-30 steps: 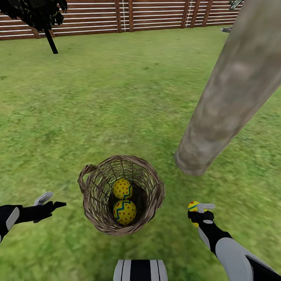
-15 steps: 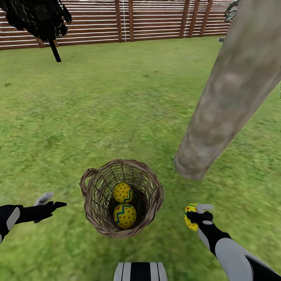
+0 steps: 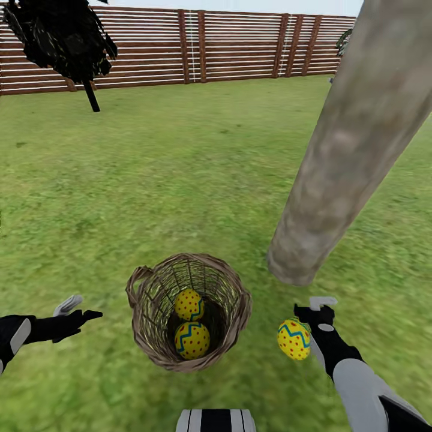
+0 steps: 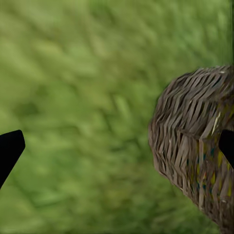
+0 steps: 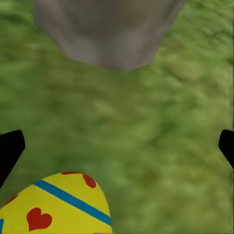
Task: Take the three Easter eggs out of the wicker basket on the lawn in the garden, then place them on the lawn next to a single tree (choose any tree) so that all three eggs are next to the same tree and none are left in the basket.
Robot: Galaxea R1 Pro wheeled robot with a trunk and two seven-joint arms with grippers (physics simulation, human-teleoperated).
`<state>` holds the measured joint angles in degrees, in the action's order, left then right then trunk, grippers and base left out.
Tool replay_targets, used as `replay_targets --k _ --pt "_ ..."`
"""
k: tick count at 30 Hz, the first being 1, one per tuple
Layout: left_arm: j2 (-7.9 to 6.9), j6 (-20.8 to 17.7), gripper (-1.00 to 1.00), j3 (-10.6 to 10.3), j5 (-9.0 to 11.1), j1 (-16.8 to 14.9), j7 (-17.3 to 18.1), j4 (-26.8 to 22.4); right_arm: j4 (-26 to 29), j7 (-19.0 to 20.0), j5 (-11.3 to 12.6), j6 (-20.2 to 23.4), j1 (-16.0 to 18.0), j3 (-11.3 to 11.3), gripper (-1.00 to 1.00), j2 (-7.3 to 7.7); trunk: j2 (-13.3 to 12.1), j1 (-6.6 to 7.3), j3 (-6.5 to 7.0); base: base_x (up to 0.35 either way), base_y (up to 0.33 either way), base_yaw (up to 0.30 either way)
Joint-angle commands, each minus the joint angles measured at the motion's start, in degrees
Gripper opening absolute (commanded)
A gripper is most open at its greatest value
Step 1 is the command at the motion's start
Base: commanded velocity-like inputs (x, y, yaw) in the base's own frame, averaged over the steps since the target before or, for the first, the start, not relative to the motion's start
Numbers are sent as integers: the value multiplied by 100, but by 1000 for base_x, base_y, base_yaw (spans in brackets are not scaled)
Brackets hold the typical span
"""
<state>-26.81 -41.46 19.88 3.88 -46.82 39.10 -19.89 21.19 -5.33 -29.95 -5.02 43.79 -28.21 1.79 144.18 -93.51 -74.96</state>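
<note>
- Outdoors, the right gripper (image 3: 318,307) stands with jaws apart, one Easter egg (image 3: 294,339) just beside it, near the tree (image 3: 336,174).
- Left gripper (image 3: 78,308) hovers, jaws spread, beside the wicker basket (image 3: 237,312) holding two eggs (image 3: 192,339).

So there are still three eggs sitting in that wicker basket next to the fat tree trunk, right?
Not quite: the wicker basket holds two Easter eggs, as the head view shows. The third egg is outside it, on the lawn side by the right gripper, whose jaws stand open. The basket does sit next to the thick tree trunk.
</note>
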Motion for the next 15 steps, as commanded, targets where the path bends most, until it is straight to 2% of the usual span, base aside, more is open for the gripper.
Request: replay_targets --k 1,5,6,7,8,13,15 --pt "1 -46 100 16 34 -2 -7 2 62 -3 12 -17 -6 -44 100 -4 0 3 19 0 0 0" --pt "1 -46 100 16 34 -2 -7 3 153 11 146 57 -19 -30 100 -1 -6 13 107 0 0 0" --pt "1 -46 100 16 34 -2 -8 3 155 70 142 66 -19 -22 100 2 -7 16 130 0 0 0" --pt "1 -46 100 16 34 -2 -8 3 156 330 138 133 -19 -14 100 23 -8 19 152 0 0 0" --pt "1 -46 100 16 34 -2 -8 3 153 944 149 470 -19 -27 100 40 -10 21 174 0 0 0" --pt "1 -46 100 16 31 -2 -8 0 477 2957 173 2260 -14 -56 100 126 -16 34 285 0 0 0" --pt "1 -53 100 10 27 -2 -8 -1 719 3701 174 2771 -11 -76 100 250 -19 39 329 0 0 0"
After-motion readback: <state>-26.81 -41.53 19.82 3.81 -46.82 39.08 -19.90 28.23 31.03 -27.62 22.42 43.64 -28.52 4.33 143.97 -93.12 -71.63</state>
